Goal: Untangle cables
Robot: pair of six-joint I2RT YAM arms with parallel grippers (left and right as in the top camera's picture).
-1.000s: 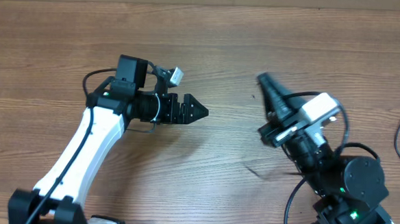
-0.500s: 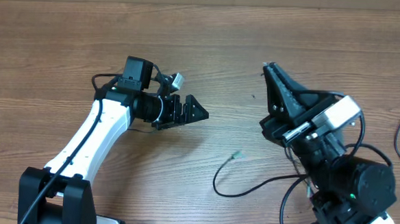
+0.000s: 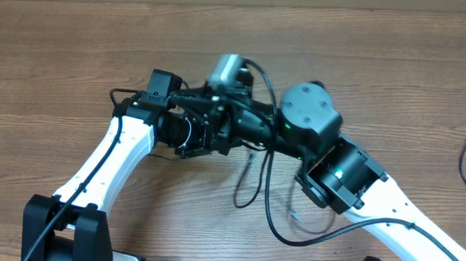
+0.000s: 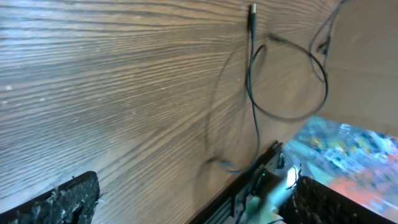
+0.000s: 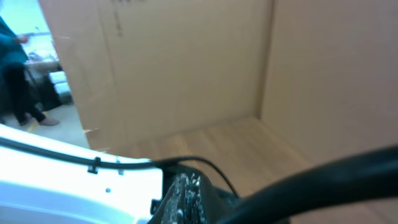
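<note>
The cables (image 3: 266, 204) hang from the right claw above the tabletop (image 3: 62, 42), a little right of the middle and nearer the edge where the arm bases stand than the far edge. Only the right claw holds them. From the left wrist they show as a thin strand running from a small plug (image 4: 252, 9) into an open loop, with a second curve crossing it. Whether that is one cord or two overlapping I cannot say, as the strands are fine and partly blurred.

The left claw (image 4: 196, 190) is spread wide, with a finger at each lower corner of its own view, and it holds nothing. It faces the cables, which looks like readiness to take a strand.

The right arm (image 3: 310, 110) reaches across the middle of the tabletop and lies over the left arm (image 3: 112, 156) at its wrist, so both crowd one spot. The right claw (image 3: 214, 109) is lost in that overlap from above. Its own camera shows only a dark blur, the white left arm and a cardboard wall (image 5: 186, 68), but the claw is shut.

The untangling looks hardly begun. The arms likely need to part before the left one goes to the loop, or they risk knocking each other.
</note>
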